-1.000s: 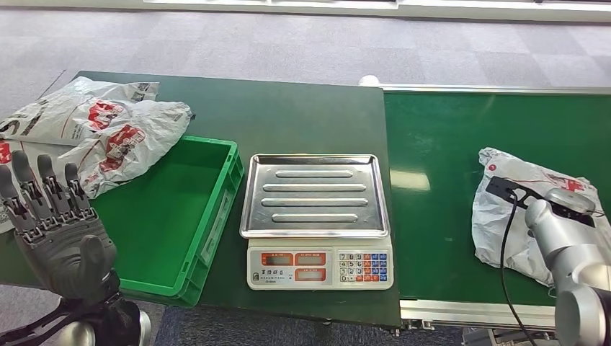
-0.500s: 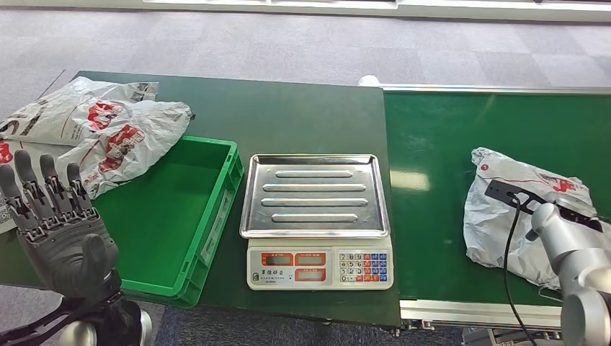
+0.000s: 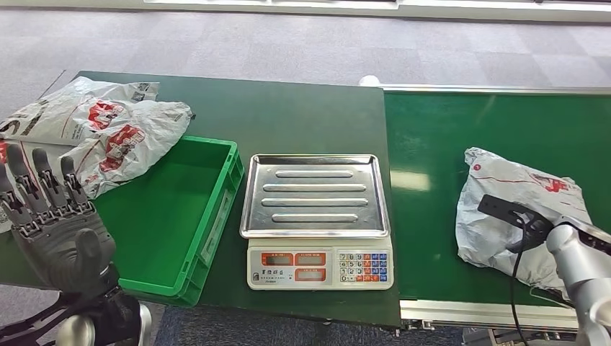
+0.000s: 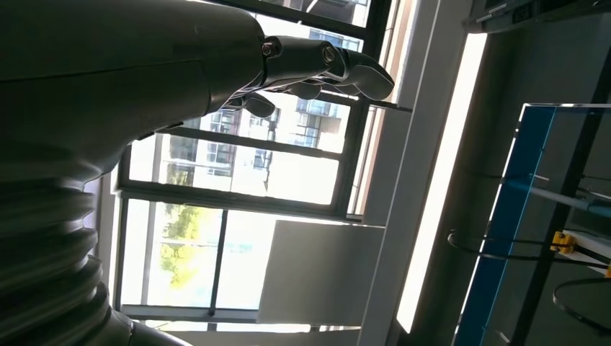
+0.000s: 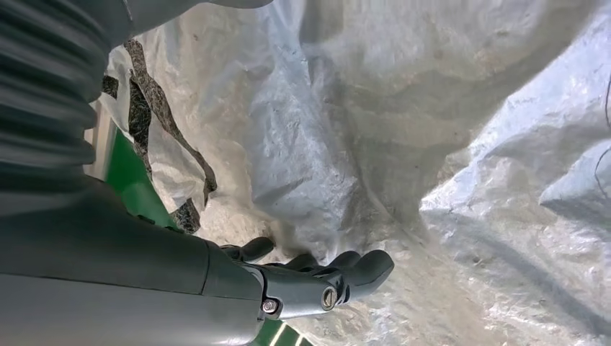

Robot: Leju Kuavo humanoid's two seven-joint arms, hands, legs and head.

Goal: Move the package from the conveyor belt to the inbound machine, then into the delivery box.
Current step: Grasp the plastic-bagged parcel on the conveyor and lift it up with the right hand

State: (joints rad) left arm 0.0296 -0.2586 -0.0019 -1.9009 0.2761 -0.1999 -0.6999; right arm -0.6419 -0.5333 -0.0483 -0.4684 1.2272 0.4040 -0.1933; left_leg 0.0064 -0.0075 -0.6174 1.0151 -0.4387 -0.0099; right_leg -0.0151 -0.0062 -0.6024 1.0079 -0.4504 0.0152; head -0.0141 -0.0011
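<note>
On the right side of the head view, a crumpled grey package with red print lies on the green conveyor belt, and the right arm reaches over its near right part. To the left of the belt, a weighing scale sits on the dark green table, its steel tray bare, its keypad and displays facing near. Left of the scale sits a green bin with nothing visible inside. Two more grey bags with red print lie on the table at the far left, one draping over the bin's far left rim. The left hand is raised at the near left, palm forward, fingers spread and holding nothing.

From the left wrist view, the left hand's fingers stand apart against bright windows.

From the right wrist view, the right hand lies close against the package's wrinkled plastic, fingertips curled toward it; whether it grasps the package I cannot tell.
</note>
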